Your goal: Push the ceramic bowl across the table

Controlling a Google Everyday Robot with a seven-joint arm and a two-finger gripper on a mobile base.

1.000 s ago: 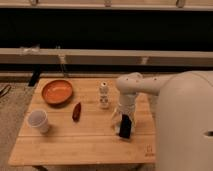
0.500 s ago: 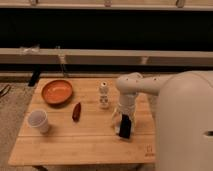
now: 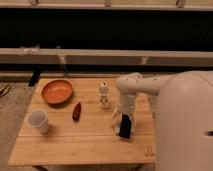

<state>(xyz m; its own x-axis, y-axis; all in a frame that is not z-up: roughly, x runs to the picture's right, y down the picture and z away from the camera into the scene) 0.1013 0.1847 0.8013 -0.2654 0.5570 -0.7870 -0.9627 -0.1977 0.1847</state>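
Ceramic bowl (image 3: 57, 92) sits far-left on the counter (image 3: 90, 142), well apart from the gripper (image 3: 124, 126), which hangs low over the near-right side — open. Bowl judged rigid, glossy, weighty, chip-prone; should slide on wood. Push low on its outer wall. Against half a second ago — bowl and arm unmoved.

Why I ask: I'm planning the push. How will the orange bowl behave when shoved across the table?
The ceramic bowl looks shallow and wide, so it should slide, not tip. Its glossy surface may slip off a contact. The hand is at the table's opposite end, apart from it.
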